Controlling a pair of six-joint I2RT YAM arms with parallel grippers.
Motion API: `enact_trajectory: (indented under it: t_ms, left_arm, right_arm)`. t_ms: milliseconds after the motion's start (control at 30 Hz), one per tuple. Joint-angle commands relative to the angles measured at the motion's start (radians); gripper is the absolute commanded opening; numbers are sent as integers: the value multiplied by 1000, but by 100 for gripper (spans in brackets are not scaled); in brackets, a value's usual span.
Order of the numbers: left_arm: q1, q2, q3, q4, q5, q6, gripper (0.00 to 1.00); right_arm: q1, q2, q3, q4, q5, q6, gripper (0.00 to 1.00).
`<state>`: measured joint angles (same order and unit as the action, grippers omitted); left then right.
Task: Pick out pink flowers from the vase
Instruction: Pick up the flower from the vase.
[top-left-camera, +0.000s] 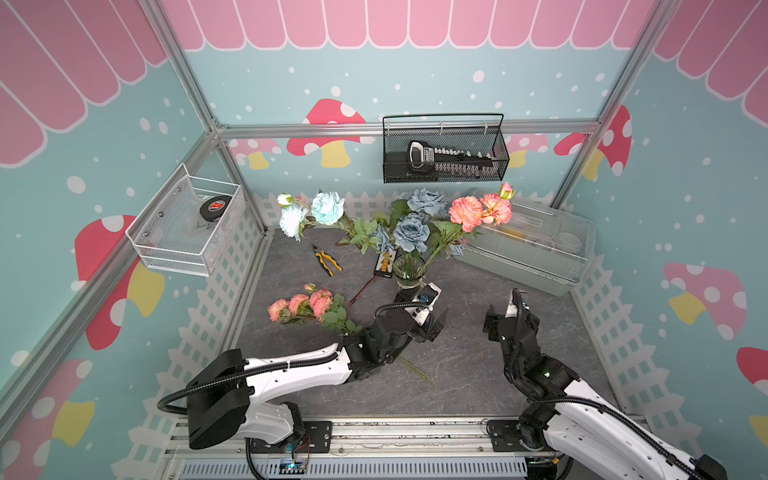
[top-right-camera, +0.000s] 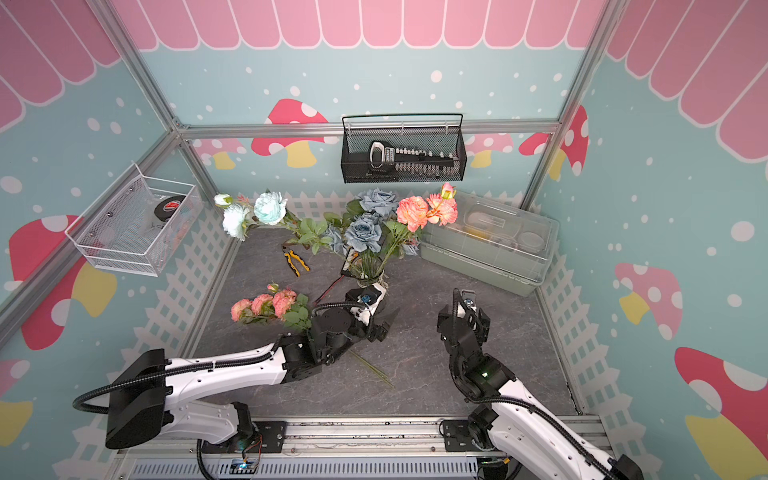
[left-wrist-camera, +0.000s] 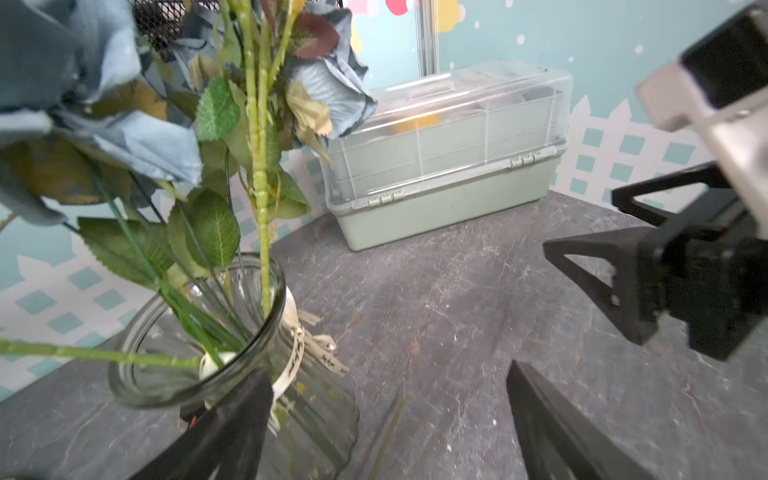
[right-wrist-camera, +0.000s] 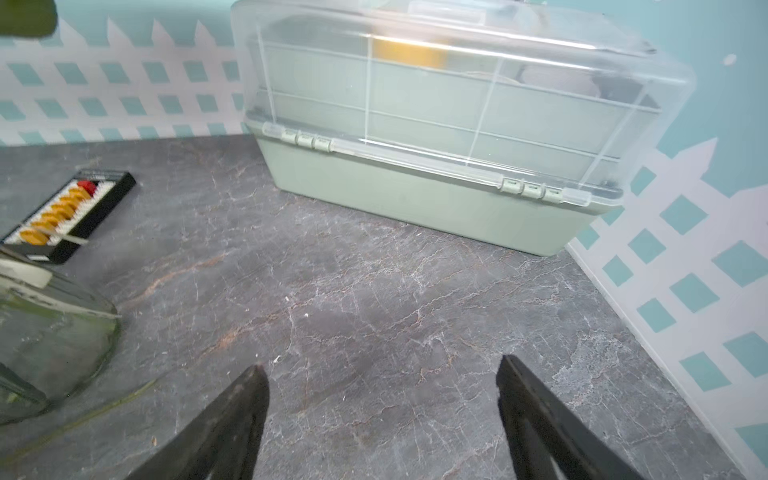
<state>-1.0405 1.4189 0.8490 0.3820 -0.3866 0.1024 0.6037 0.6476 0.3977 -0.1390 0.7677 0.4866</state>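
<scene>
Starting nearest, both hands stand wide open and empty: the left hand (left-wrist-camera: 388, 372) just beside the vase (top-left-camera: 409, 272), the right hand (right-wrist-camera: 380, 363) over bare desk (top-left-camera: 457, 365). One pink spray (top-left-camera: 301, 305) lies on the desk, out of the vase; the other pink flowers (top-left-camera: 478, 210) lean from it toward the plastic box (top-left-camera: 532, 249) behind. I would steady the glass with the left, pinch that stem low with the right, and lift along its lean, clear of the grey-blue roses (top-left-camera: 411, 232).
</scene>
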Motion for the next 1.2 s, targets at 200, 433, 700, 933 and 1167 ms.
enact_trajectory:
  t_ms: [200, 433, 700, 933, 1167]
  left_arm:
    - [74, 98, 53, 201, 130, 72, 88]
    - [104, 168, 123, 186, 137, 91, 86]
    - [144, 216, 168, 201, 155, 97, 83]
    - [169, 253, 199, 214, 146, 98, 77]
    - [187, 280, 225, 242, 148, 97, 65]
  right_arm:
    - [-21, -34, -59, -7, -11, 52, 85]
    - [-22, -7, -63, 24, -32, 45, 84]
    - [-21, 7, -69, 48, -53, 37, 84]
    - [-21, 22, -71, 68, -86, 27, 83]
    - [-22, 32, -71, 77, -98, 23, 82]
